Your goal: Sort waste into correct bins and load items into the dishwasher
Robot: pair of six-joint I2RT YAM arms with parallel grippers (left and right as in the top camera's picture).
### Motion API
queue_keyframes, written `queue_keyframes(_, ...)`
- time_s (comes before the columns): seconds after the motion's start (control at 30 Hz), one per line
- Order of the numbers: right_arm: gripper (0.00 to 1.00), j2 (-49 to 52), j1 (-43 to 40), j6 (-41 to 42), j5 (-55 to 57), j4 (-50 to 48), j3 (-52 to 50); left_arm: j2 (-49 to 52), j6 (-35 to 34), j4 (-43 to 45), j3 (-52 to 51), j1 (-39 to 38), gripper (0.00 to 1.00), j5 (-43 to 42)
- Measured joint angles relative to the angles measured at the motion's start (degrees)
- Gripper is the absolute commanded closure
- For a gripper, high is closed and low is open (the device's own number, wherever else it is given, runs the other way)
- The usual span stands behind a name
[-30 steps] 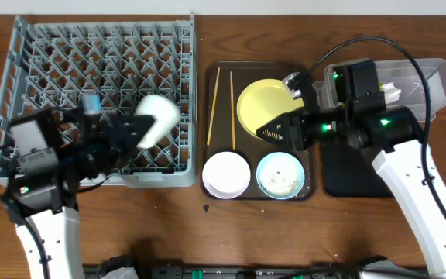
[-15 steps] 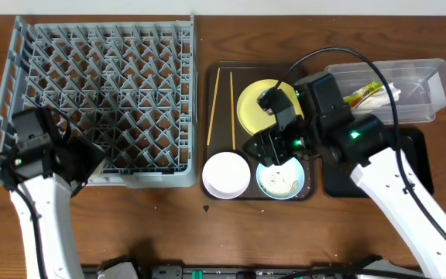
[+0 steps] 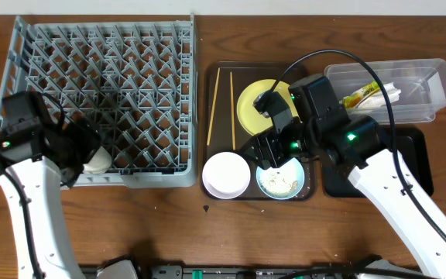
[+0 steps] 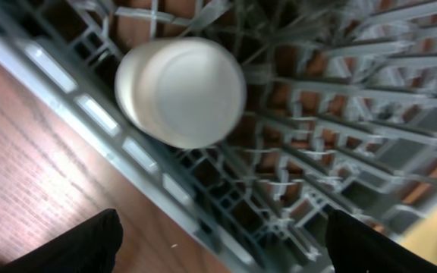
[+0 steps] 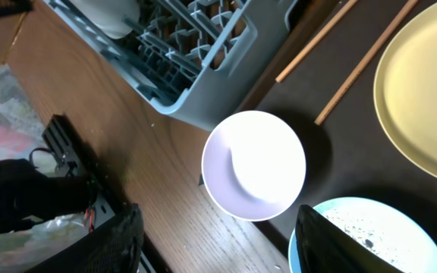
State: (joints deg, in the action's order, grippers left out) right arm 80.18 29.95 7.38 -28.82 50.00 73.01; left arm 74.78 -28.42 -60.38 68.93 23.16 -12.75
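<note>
The white cup [image 3: 96,160] stands in the front left corner of the grey dish rack [image 3: 99,70]. In the left wrist view the cup [image 4: 180,91] shows its round end among the pegs, apart from my fingers. My left gripper [image 4: 218,258] is open and empty above the rack's front wall [image 4: 127,152]. My right gripper [image 5: 218,250] is open and empty, well above the pinkish-white bowl [image 5: 254,164] and the light blue bowl [image 5: 370,235] holding rice. The yellow plate [image 3: 255,105] and two chopsticks [image 3: 211,105] lie on the brown tray [image 3: 207,77].
The clear tub [image 3: 416,74] at back right holds the green-and-orange wrapper [image 3: 362,97] and something white. The black tray [image 3: 413,167] lies in front of it, partly under my right arm. A dark scrap [image 3: 206,208] lies on the table by the brown tray.
My left gripper carried the cup down from above the rack to its front left corner and let go. My right gripper turned a little but hardly moved from its place.
</note>
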Motion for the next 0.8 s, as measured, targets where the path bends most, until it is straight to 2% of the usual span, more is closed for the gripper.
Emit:
queue_keyframes(0.1, 0.38, 0.00, 0.00, 0.00, 0.24, 0.07, 0.00, -1.38, 0.50, -1.18, 2.49, 0.00, 0.14, -0.66)
queue_keyframes(0.13, 0.39, 0.00, 0.00, 0.09, 0.57, 0.09, 0.00, -1.70, 0.92, -1.55, 2.58, 0.00, 0.20, -1.07)
queue_keyframes(0.2, 0.41, 0.00, 0.00, 1.27, 2.19, 0.20, 0.00, -2.27, 2.38, -2.86, 2.60, 0.02, 0.23, -3.26)
queue_keyframes(0.23, 0.45, 0.00, 0.02, 2.64, 3.82, 0.31, -0.07, -2.47, 3.37, -2.84, 2.60, 0.00, 0.23, -4.50)
queue_keyframes(0.37, 0.48, -0.04, 1.20, 6.88, 9.42, 0.31, -2.73, -6.10, 10.03, -3.72, 2.58, -0.81, 0.23, -11.52)
queue_keyframes(0.53, 0.52, 0.66, 5.25, 12.87, 18.40, -1.14, -10.99, -17.05, 18.62, -3.74, 2.62, -6.99, 0.23, -15.50)
queue_keyframes(0.63, 0.54, 3.32, 6.08, 14.88, 21.53, -3.85, -12.85, -21.92, 21.57, -3.74, 2.64, -10.36, 0.22, -16.09)
queue_keyframes(0.73, 0.62, 6.43, 6.12, 16.87, 23.12, -5.05, -12.90, -24.83, 23.19, -3.87, 2.64, -13.66, 0.22, -16.68)
queue_keyframes(0.8, 0.63, 8.15, 6.12, 18.91, 23.19, -4.83, -12.87, -25.09, 23.69, -4.13, 2.64, -14.91, 0.22, -16.76)
